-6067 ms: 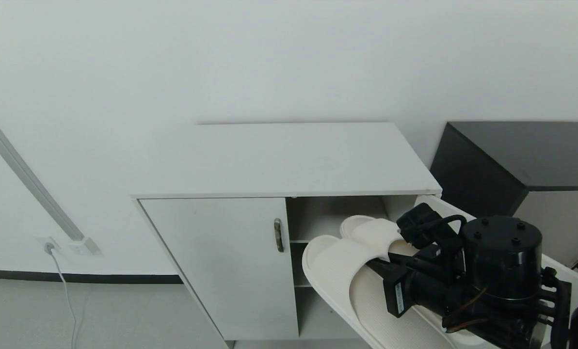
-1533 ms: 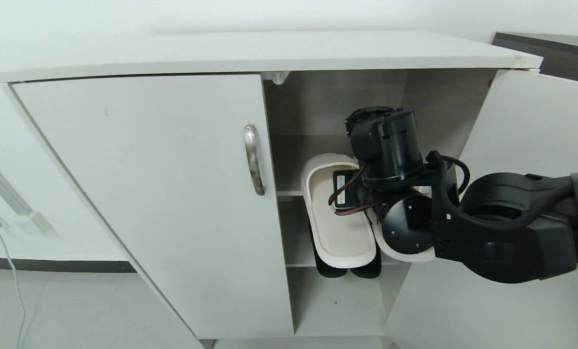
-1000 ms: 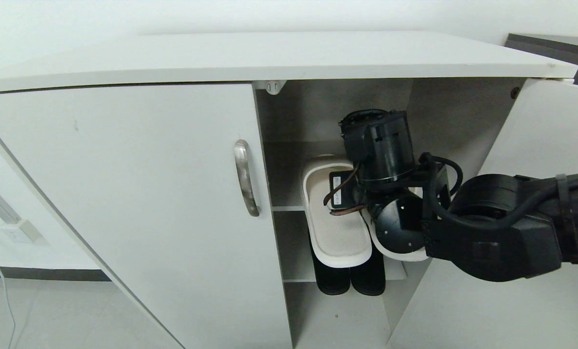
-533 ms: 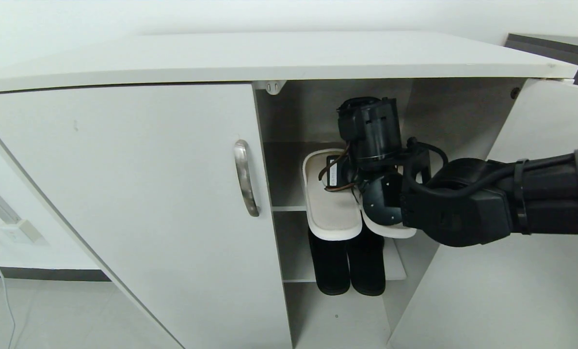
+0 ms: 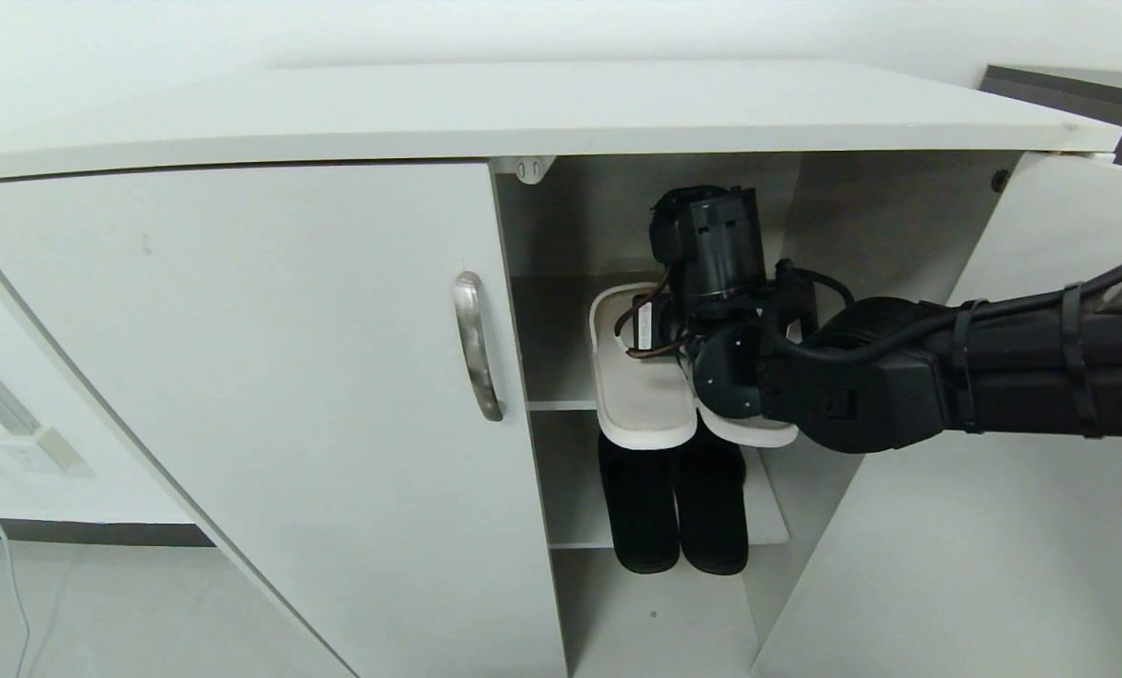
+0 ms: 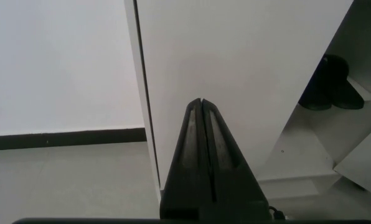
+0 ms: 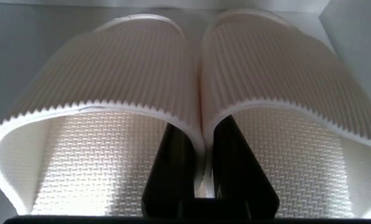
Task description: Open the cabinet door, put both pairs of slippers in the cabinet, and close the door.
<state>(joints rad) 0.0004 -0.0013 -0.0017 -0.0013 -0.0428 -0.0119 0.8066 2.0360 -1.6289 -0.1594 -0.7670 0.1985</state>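
1. The cabinet (image 5: 561,104), white, stood against the wall, with its right-hand compartment exposed.
2. The right door (image 5: 994,527) was swung wide open toward the robot, at the right of the head view.
3. The left door (image 5: 241,377) was closed, its free edge bordering the open compartment.
4. The right arm (image 5: 947,386) reached across the open door and into the compartment at the level of the upper shelf (image 5: 556,377).
5. The black slippers (image 5: 674,513) lay side by side on the middle shelf (image 5: 575,527), directly beneath the white pair, with their heels overhanging the shelf's front edge. The left wrist view showed them too (image 6: 332,87).
6. The white slippers (image 5: 641,405) sat side by side, touching, over the upper shelf, toes inward and heels projecting past its front edge. Whether their soles rested on the shelf could not be told.
7. The right end effector (image 7: 201,146) was closed in a pinch on the white slippers (image 7: 111,93): one finger ran under each strap, and the two adjoining inner strap walls were clamped between the fingers.
8. The left end effector (image 6: 201,102) sat low in front of the cabinet's white panel, its two fingers pressed flat together.
9. The handle (image 5: 470,344), a metal bar, was mounted upright near the left door's free edge.
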